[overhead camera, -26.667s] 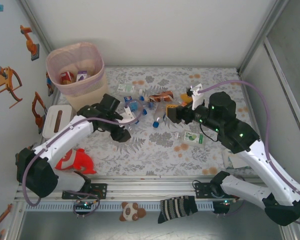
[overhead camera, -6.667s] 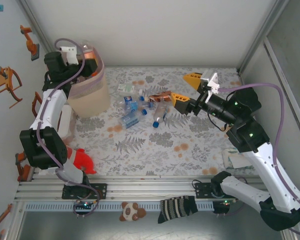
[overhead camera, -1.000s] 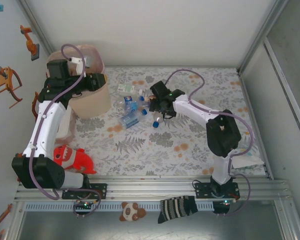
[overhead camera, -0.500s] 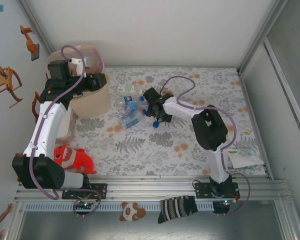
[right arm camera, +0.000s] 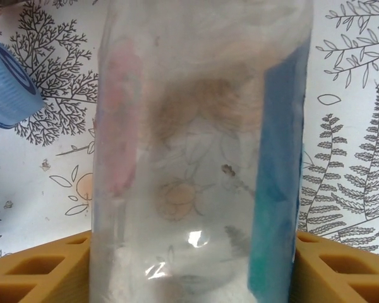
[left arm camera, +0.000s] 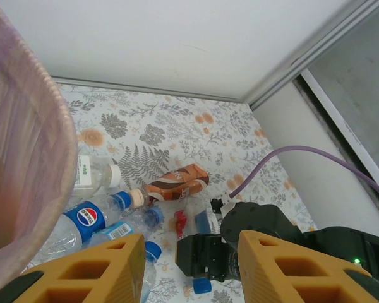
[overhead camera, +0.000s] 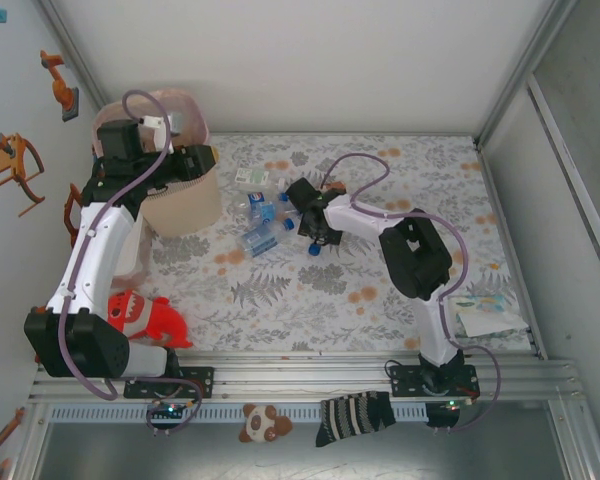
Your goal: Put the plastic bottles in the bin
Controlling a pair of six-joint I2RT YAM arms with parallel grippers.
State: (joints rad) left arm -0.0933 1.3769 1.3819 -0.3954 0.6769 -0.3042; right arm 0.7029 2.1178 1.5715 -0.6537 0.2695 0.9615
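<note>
The right gripper (right arm camera: 192,271) pinches a clear bottle (right arm camera: 202,126) lying on the surface (right arm camera: 354,95) among other bottles (left arm camera: 91,214), while the left gripper (left arm camera: 191,243) is spread beside the bin (left arm camera: 31,158).

Clear bottles (overhead camera: 259,240) beside beige bin (overhead camera: 186,206)

Bottle cluster (overhead camera: 260,238) crowds table (overhead camera: 310,290) centre; bin (overhead camera: 185,210) blocks far-left; near strip apparently free.

Pepsi logo on blue-capped bottle (left arm camera: 82,219) label
</note>
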